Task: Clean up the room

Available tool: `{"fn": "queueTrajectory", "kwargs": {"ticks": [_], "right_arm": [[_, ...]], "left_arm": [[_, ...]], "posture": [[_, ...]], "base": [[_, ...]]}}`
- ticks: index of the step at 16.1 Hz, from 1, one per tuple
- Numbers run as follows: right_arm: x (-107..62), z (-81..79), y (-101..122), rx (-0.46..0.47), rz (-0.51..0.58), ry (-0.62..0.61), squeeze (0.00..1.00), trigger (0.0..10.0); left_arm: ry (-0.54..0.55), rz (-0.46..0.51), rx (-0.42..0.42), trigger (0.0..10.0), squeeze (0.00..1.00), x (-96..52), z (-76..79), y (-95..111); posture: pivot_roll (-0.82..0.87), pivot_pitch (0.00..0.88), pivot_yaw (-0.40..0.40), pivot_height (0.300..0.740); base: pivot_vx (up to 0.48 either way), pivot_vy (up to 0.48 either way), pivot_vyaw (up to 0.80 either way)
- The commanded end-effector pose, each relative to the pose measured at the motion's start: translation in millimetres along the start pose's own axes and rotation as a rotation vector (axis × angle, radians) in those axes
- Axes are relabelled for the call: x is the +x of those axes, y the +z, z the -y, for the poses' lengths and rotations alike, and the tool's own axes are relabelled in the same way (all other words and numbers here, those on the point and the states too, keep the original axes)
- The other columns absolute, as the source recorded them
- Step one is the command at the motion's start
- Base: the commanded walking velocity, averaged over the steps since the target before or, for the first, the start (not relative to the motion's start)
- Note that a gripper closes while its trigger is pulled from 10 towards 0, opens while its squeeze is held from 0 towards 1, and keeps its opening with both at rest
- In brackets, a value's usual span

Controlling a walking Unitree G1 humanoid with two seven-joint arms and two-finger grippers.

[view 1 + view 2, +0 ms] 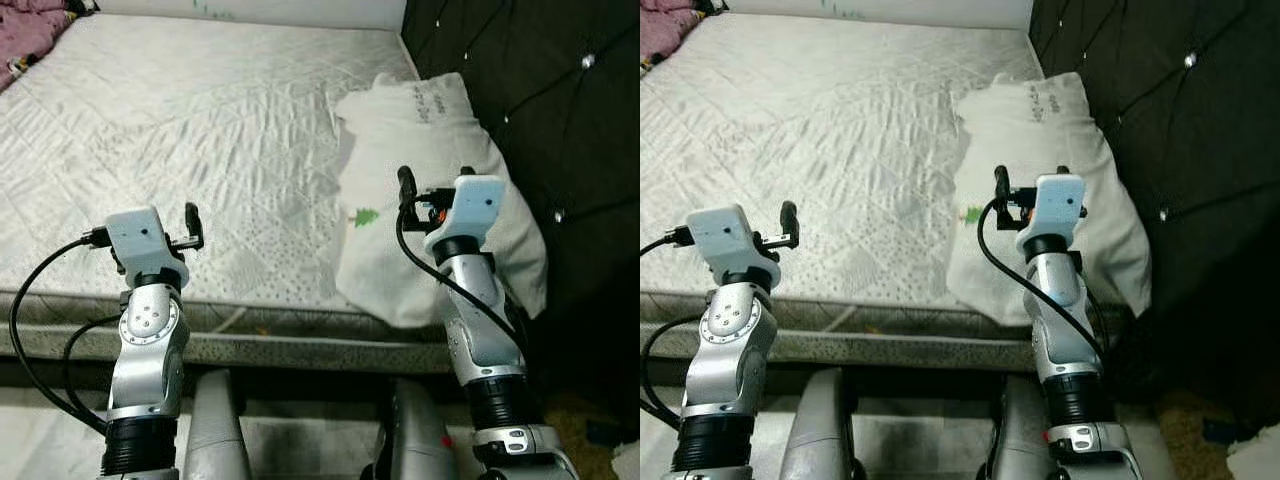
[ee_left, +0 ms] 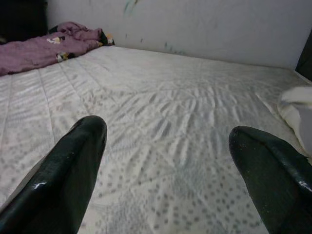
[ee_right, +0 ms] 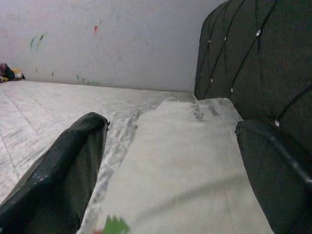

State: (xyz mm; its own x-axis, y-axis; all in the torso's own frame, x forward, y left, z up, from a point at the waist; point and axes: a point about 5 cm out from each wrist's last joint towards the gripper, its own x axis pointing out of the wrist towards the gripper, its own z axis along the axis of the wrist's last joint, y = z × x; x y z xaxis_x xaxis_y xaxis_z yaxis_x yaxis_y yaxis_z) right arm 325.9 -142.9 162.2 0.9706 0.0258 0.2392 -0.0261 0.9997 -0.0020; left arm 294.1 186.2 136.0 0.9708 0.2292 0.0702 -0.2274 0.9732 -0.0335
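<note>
In the left eye view, a white pillow [image 1: 440, 190] is seen lying on the bare mattress [image 1: 200, 130], pushed against the dark tufted headboard [image 1: 540, 90]; its long axis runs from the wall end of the headboard towards the near mattress edge, over which its near end hangs slightly. A small green print is carried on the pillow's near half. It is judged to be light, soft and floppy, so a pinch on a corner or on the overhanging near edge is thought best, since the middle would only be dented. The right claw [image 1: 432, 188] is held above the pillow's near half, and the left claw [image 1: 193, 226] is held over the mattress, well apart from the pillow. In the right eye view the same layout is shown, and a purple cloth [image 1: 665, 28] is glimpsed at the mattress corner farthest from the pillow. In the left wrist view the left claw's fingers [image 2: 68, 175] are seen spread apart with nothing between them; beyond them the mattress stretches to the purple cloth. In the right wrist view the right claw's fingers [image 3: 63, 170] are likewise spread apart, and the pillow is framed between them, running away along the headboard.
</note>
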Motion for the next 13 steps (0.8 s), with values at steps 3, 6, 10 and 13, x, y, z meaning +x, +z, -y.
{"fn": "queueTrajectory", "kwargs": {"ticks": [3,6,10,13], "right_arm": [[4.1,3.1,3.5,0.006,0.004,-0.007,0.0,10.0],[5.1,3.2,3.3,0.004,0.004,-0.008,0.0,10.0],[4.9,5.0,0.9,0.001,-0.003,-0.017,0.0,10.0],[4.6,8.1,-2.3,-0.012,-0.011,-0.032,0.0,10.0]], "left_arm": [[-0.01,0.008,-0.004,10.0,0.0,2.7,2.7,1.0],[-0.013,0.013,-0.004,10.0,0.0,3.9,3.6,1.9],[-0.018,0.019,-0.005,10.0,0.0,6.2,4.5,3.0],[-0.027,0.026,-0.007,10.0,0.0,9.4,7.2,3.8]], "posture": [[0.07,0.0,-0.039,0.669],[0.07,0.0,-0.037,0.699],[0.07,0.0,-0.035,0.74],[0.06,0.0,-0.03,0.74]], "base": [[0.0,0.0,0.0],[0.0,0.0,0.0],[0.0,0.0,0.0],[0.0,0.0,0.0]]}}
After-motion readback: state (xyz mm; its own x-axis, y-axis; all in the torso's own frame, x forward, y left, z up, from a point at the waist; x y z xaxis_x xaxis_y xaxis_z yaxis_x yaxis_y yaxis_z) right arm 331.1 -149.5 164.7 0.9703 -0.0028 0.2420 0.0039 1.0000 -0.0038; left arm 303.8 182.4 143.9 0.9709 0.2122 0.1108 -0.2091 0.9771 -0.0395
